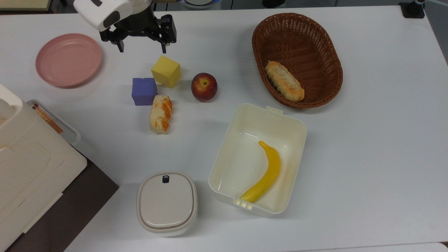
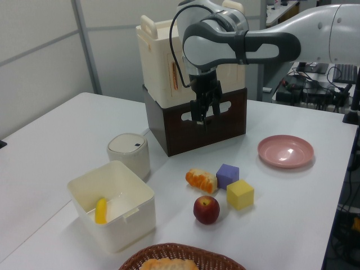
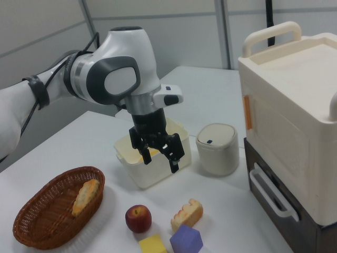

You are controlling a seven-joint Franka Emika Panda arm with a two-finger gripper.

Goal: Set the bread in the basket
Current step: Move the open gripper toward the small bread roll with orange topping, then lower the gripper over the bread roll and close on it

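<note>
The bread (image 1: 160,114), a stubby cream roll with orange glazed patches, lies on the white table beside a purple cube; it shows too as the bread (image 2: 201,180) and the bread (image 3: 187,215). The brown wicker basket (image 1: 315,45) stands at the top view's upper right, also the basket (image 3: 31,221), and holds a longer pale loaf (image 1: 284,81). My gripper (image 1: 142,49) hangs open and empty above the table, up and left of the bread in the top view, beyond a yellow cube. It also appears as the gripper (image 2: 201,117) and the gripper (image 3: 160,162).
A yellow cube (image 1: 166,71), a purple cube (image 1: 144,91) and an apple (image 1: 204,86) crowd around the bread. A pink plate (image 1: 68,59) lies at the top view's left. A cream box (image 1: 245,119) holds a banana (image 1: 266,173). A lidded white container (image 1: 166,203) and a large cream case (image 1: 28,168) stand near.
</note>
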